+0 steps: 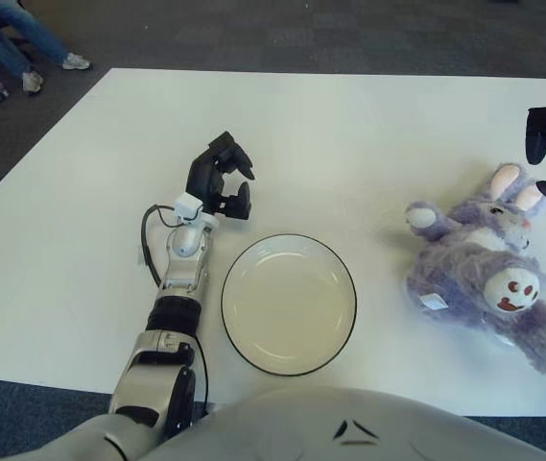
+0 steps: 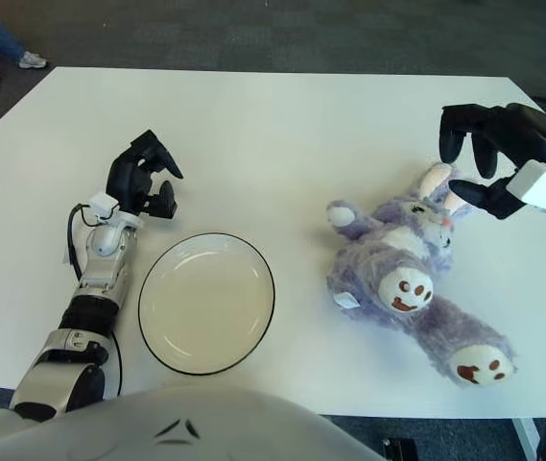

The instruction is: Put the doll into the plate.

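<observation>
The doll [image 2: 402, 264] is a purple plush rabbit lying on its back on the white table, to the right of the plate; it also shows in the left eye view [image 1: 488, 269]. The plate [image 2: 205, 303] is cream with a dark rim, empty, near the table's front edge. My right hand [image 2: 484, 158] hovers just above and behind the doll's ears, fingers curled, holding nothing. My left hand [image 1: 223, 182] shows left of the plate, fingers relaxed and empty.
The white table [image 1: 330, 134] stretches far behind the plate and doll. A person's legs and shoes [image 1: 28, 53] stand on the dark floor beyond the far left corner. The doll's foot [image 2: 479, 365] lies close to the front right edge.
</observation>
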You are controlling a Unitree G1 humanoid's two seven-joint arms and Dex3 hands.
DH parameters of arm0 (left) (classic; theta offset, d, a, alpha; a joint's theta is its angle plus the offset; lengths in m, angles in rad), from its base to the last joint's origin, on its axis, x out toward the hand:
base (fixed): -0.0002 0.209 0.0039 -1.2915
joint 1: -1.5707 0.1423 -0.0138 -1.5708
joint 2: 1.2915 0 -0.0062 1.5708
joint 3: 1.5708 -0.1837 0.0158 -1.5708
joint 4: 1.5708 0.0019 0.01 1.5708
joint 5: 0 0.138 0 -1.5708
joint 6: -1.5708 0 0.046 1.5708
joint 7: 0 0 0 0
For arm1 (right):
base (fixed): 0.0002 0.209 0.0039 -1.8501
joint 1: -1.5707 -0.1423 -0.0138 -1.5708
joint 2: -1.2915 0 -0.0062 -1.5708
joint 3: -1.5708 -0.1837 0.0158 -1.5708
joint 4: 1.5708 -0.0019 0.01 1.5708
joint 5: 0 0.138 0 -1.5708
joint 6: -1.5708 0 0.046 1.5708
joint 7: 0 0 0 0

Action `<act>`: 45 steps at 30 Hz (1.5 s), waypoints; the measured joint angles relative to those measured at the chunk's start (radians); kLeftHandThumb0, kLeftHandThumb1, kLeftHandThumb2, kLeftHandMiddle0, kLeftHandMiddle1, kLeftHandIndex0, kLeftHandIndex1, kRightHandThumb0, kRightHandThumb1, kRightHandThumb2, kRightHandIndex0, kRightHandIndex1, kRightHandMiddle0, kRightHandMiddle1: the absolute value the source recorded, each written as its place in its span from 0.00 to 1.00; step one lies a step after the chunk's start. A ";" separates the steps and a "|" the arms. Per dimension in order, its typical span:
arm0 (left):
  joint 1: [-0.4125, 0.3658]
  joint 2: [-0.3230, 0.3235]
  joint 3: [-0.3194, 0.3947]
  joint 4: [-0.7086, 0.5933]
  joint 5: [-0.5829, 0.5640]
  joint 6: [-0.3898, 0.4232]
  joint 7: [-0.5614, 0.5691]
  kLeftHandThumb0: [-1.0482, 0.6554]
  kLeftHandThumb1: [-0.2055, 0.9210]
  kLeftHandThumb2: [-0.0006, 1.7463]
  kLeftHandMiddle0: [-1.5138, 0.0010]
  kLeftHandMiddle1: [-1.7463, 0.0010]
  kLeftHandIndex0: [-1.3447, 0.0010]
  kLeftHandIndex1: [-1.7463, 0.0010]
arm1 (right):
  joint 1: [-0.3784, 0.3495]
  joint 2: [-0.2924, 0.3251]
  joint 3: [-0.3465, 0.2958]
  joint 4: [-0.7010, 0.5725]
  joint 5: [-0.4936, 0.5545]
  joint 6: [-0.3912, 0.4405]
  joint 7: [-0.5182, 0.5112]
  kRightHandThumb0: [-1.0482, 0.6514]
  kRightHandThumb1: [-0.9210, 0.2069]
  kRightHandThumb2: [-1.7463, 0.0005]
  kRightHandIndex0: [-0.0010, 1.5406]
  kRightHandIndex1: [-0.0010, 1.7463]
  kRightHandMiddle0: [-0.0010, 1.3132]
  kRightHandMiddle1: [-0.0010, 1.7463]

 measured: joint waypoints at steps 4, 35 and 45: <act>0.001 0.002 0.002 -0.001 -0.001 0.012 0.000 0.61 0.27 0.90 0.56 0.00 0.51 0.00 | 0.074 0.016 -0.039 -0.062 -0.003 -0.005 0.002 0.61 0.74 0.12 0.52 1.00 0.48 0.91; 0.016 -0.002 0.004 -0.041 -0.025 0.078 -0.004 0.61 0.29 0.89 0.57 0.00 0.53 0.00 | 0.220 0.062 -0.099 -0.094 -0.057 -0.034 -0.026 0.21 0.47 0.53 0.00 0.29 0.00 0.28; 0.014 0.000 0.006 -0.032 -0.031 0.069 -0.013 0.61 0.30 0.88 0.58 0.00 0.53 0.00 | 0.266 0.091 -0.104 -0.113 -0.063 -0.118 -0.057 0.14 0.28 0.61 0.00 0.07 0.00 0.05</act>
